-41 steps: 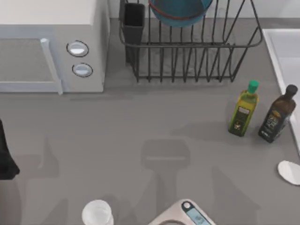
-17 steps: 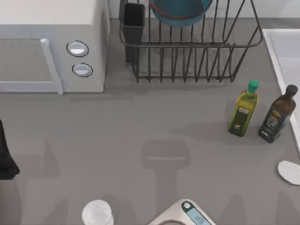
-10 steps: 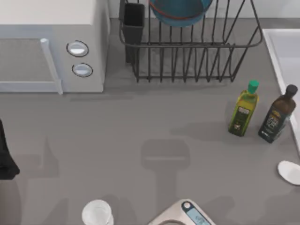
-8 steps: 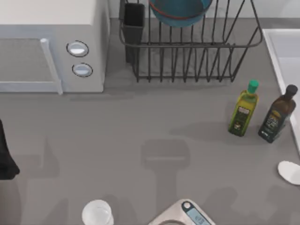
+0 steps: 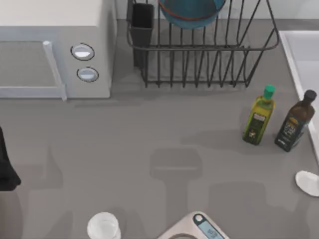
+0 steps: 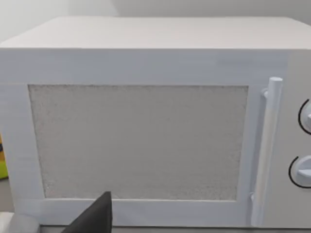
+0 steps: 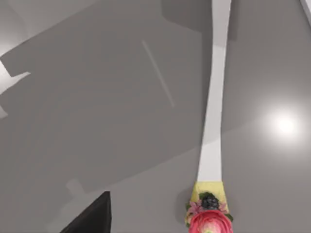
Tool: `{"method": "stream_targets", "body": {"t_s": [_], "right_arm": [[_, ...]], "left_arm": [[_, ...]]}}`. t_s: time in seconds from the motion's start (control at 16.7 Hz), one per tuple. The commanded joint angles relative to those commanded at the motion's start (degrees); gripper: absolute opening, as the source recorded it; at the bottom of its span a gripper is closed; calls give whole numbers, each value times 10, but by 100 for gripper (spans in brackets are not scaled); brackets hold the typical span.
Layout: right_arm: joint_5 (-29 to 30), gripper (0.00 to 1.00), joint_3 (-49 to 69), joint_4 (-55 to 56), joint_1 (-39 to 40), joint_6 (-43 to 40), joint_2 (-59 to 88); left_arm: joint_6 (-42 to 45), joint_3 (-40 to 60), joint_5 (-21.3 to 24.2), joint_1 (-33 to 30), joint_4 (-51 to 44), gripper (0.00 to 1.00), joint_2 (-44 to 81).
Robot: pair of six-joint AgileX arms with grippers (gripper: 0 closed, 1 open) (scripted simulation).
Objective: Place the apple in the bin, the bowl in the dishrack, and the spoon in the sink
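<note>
Blue bowl with reddish-brown rim [image 5: 192, 12] already sits in the black wire dishrack [image 5: 204, 50] at the top of the table, so that step looks done. No apple or bin to report from here.

Remaining item in reach: the flat white spoon [image 5: 307, 182]. Its oval end lies on the grey tabletop [image 5: 149, 134] at the right edge, just below the pale white-rimmed sink [image 5: 299, 55] and near the dark oil bottle [image 5: 295, 122] and the yellow-green bottle with green cap [image 5: 259, 117]. The right wrist view looks straight down on the spoon's long thin handle [image 7: 214, 111], which ends in a pink flower decoration [image 7: 208, 221].

Handling guess: light, rigid, very low profile and probably slick. It lies flat on the table, so the fingers need to close across the narrow handle width, roughly mid-handle. The oval end is too wide and shallow. Risk is skidding it sideways rather than lifting.

Right gripper: one dark fingertip [image 7: 90, 216] visible, can't tell whether open or closed; nothing between the jaws that I can see.

Left gripper: parked at the table's left, facing the white microwave [image 6: 146, 121], one fingertip [image 6: 95, 218] visible, state can't tell.
</note>
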Motion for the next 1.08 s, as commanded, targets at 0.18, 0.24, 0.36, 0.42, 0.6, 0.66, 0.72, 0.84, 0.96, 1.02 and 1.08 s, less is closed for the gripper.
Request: {"method": "stream_targets", "body": {"t_s": [0.18,0.24,0.36,0.42,0.6,0.66,0.72,0.84,0.96,1.02,1.08], "right_arm": [[1,100,7,-10,-1,-10,13],[1,100,7,-10,-1,-10,13],[1,100,5,-8,1,-9,11],[1,100,4,-7,1,-9,12],[1,100,-14,26,0,-8,28],[1,100,-24,45,0,-8,37],[1,100,-35,67,0,-8,47],[1,100,-61,115,0,-8,70],[1,100,-87,166,0,-8,94],[1,100,-100,190,0,-7,105],[1,100,-112,213,0,-7,115]], "left_arm": [[0,0,0,0,0,100,0],[0,0,0,0,0,100,0],[0,0,0,0,0,100,0],[0,0,0,0,0,100,0],[0,0,0,0,0,100,0],[0,0,0,0,0,100,0],[0,0,0,0,0,100,0],[0,0,0,0,0,100,0],[0,0,0,0,0,100,0],[0,0,0,0,0,100,0],[0,0,0,0,0,100,0]]}}
